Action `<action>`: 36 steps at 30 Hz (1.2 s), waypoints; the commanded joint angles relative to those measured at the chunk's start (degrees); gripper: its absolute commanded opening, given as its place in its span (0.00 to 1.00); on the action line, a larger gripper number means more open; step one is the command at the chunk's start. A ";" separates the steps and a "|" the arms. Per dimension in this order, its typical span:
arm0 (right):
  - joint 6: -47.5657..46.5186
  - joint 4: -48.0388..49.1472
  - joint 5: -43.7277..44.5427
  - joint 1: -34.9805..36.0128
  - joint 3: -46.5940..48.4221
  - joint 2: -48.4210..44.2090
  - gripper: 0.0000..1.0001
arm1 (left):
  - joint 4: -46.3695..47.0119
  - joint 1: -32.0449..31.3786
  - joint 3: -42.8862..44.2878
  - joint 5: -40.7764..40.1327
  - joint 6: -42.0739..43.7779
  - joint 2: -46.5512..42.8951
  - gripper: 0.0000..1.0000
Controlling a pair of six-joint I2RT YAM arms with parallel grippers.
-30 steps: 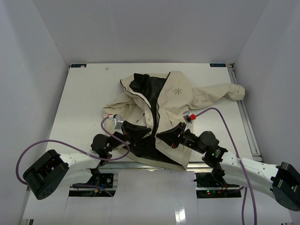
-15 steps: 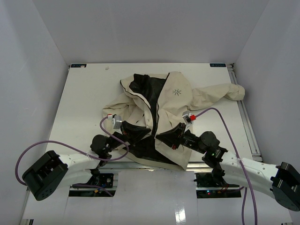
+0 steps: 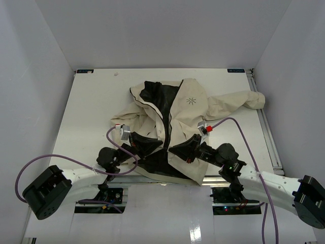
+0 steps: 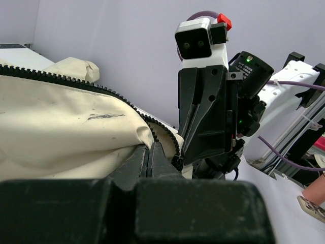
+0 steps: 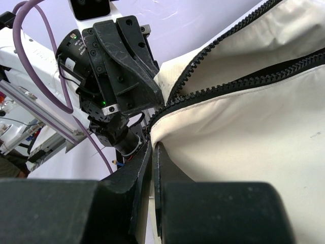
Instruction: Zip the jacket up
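Note:
The cream-beige jacket (image 3: 190, 109) lies open on the table, its black lining (image 3: 158, 96) showing and a small starburst logo (image 3: 191, 100) on the right chest. My left gripper (image 3: 162, 145) and right gripper (image 3: 171, 148) meet tip to tip at the bottom hem, near the front edge. In the left wrist view the left gripper (image 4: 151, 147) is shut on the jacket's edge (image 4: 61, 127), just below the dark zipper teeth (image 4: 101, 89). In the right wrist view the right gripper (image 5: 154, 147) is shut on the other front panel (image 5: 244, 132), with cream fabric pinched between its fingers.
One sleeve (image 3: 244, 100) stretches toward the table's right edge. A metal rail (image 3: 266, 132) runs along that side. White walls enclose the table at the back and on both sides. Purple cables (image 3: 238, 127) loop over both arms.
The left arm has barely moved and the jacket lies as before. Both grippers stay shut at the hem.

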 commanded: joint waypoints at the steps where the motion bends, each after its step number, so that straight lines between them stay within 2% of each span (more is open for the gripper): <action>1: 0.60 5.24 -2.21 0.13 0.04 -0.95 0.08 | 15.56 -0.27 -1.12 1.28 -0.76 -0.98 0.00; 7: 1.08 6.20 -3.14 0.04 -0.17 -1.52 0.08 | 14.81 -0.31 -0.56 1.80 -1.39 -1.02 0.00; 21: 1.14 5.68 -2.79 0.07 -0.38 -1.12 0.08 | 19.81 -0.23 -1.26 1.81 -3.52 -0.20 0.00; 36: 1.81 6.79 -3.75 0.13 -1.14 1.23 0.08 | 19.41 -0.31 -1.23 -0.04 -2.52 -3.48 0.00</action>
